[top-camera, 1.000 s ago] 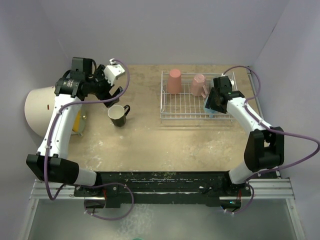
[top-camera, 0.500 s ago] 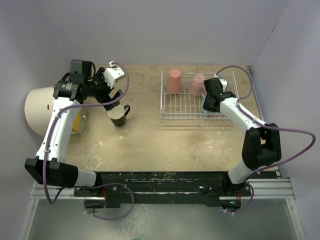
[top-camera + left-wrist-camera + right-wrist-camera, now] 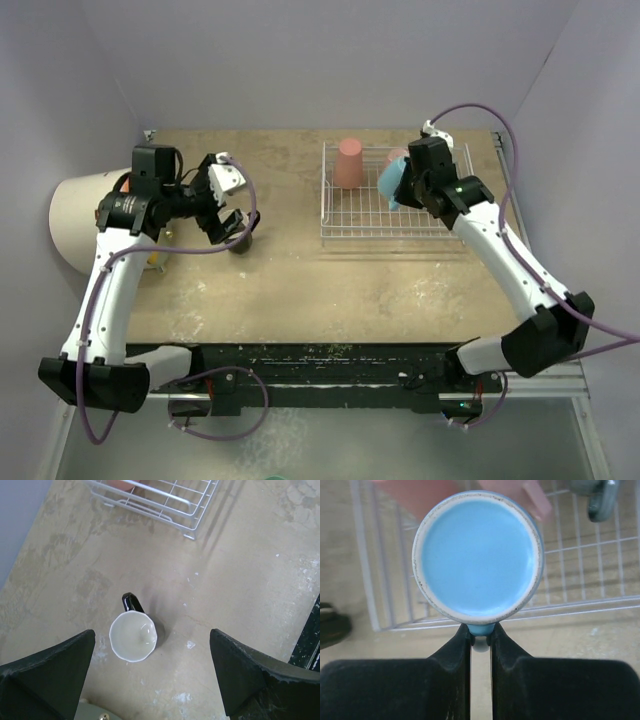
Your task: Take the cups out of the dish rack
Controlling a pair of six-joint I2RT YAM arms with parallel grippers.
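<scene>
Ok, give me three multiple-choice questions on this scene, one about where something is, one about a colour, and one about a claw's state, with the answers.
1. Where is the black ceramic mug with the pale inside?
A) in the white wire dish rack
B) on the tan table, left of the rack
C) in the right claw

2. What colour is the mug held by the right claw?
A) pale pink
B) black
C) light blue

3. How is the left claw?
A) open above the black mug
B) shut on its handle
C) shut on a rack wire

Answers:
1 B, it stands on bare tabletop, apart from the rack.
2 C, the claw's fingers pinch the handle of the light blue mug.
3 A, its fingers are spread wide, with the mug below and between them.
</scene>
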